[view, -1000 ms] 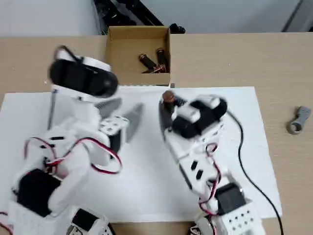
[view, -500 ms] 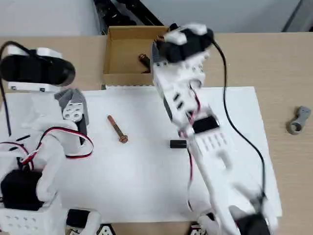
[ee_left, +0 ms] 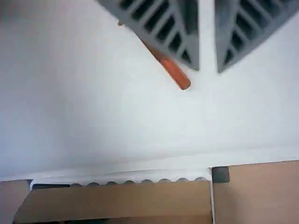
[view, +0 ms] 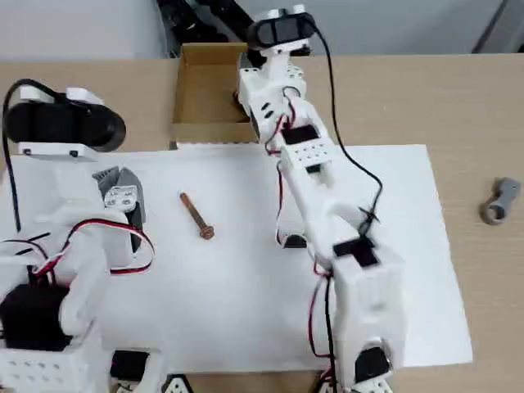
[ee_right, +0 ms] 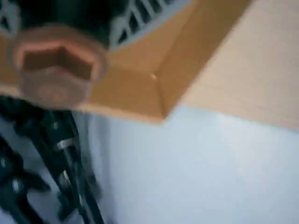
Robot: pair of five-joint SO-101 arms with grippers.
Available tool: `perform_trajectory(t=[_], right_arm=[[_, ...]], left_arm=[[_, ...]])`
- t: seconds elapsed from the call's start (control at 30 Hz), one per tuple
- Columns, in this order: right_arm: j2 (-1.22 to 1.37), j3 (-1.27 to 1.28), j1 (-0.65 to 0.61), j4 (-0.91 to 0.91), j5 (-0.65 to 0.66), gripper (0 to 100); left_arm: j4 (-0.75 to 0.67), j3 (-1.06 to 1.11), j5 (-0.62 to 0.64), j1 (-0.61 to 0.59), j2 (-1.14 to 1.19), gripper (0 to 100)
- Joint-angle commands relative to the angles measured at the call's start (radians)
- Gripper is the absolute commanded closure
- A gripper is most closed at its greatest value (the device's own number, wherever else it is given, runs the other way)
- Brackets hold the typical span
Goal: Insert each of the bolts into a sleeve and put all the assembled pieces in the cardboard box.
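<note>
Copper-coloured held bolt [ee_right: 53,70] over the cardboard box [view: 196,98]; loose bolt [view: 195,215] on white paper [view: 246,311].
The held bolt is clamped, hex head outward, in the right hand [ee_right: 100,28] by a box corner. The left hand [ee_left: 208,65], fingers narrowly parted, is poised just over the loose bolt's tip. A black sleeve [view: 293,240] is seen beside the right arm.

White arms [view: 368,295], black motors [view: 61,124], grey ribbed jaws.

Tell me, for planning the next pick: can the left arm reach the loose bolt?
Probably yes: the open left gripper hovers by the bolt; the right arm holds another bolt over the cardboard box.
</note>
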Motion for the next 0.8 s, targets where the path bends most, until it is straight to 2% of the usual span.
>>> perform_trajectory(t=[0.0, 0.17, 0.3, 0.43, 0.6, 0.77], right_arm=[[0.137, -0.278, 0.018, 0.067, -0.012, 99.4], [0.338, -0.508, 0.018, 0.179, -0.012, 99.0], [0.440, -0.629, 0.018, 0.257, -0.012, 89.9], [0.483, -0.723, 0.018, 0.334, -0.014, 87.6], [0.481, -0.783, 0.024, 0.389, -0.014, 87.3], [0.481, -0.918, 0.039, 0.516, -0.014, 87.2]], left_arm=[[0.003, 0.025, 0.003, 0.000, -0.008, 99], [0.000, 0.091, 0.003, 0.002, -0.009, 99], [0.000, 0.097, 0.003, 0.002, -0.003, 99], [0.000, 0.097, 0.005, 0.002, -0.002, 99], [-0.005, 0.097, 0.046, 0.002, 0.000, 91], [-0.015, 0.096, 0.064, 0.003, 0.023, 88]])
